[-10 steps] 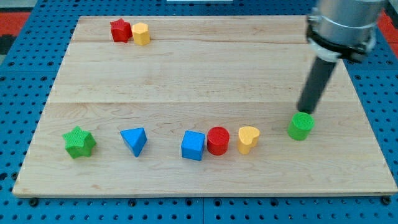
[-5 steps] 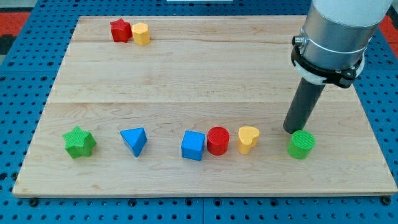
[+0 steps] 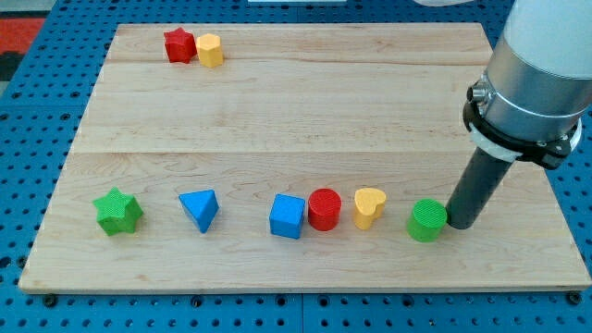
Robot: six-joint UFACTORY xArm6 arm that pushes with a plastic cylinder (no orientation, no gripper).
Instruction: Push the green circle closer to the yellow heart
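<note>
The green circle [image 3: 427,220] lies on the wooden board near the view's bottom right. The yellow heart [image 3: 369,206] lies a short gap to its left. My tip [image 3: 459,225] touches the green circle's right side. The dark rod rises from the tip toward the view's upper right into the arm's grey body.
A red cylinder [image 3: 325,208] stands a small gap to the yellow heart's left, with a blue cube [image 3: 288,215] beside it. A blue triangle [image 3: 200,209] and a green star [image 3: 117,212] lie further left. A red star [image 3: 178,44] and a yellow block [image 3: 210,50] sit at the top left.
My tip has moved from above the green circle round to its right side. The green circle has slid down and then left, nearer the yellow heart.
</note>
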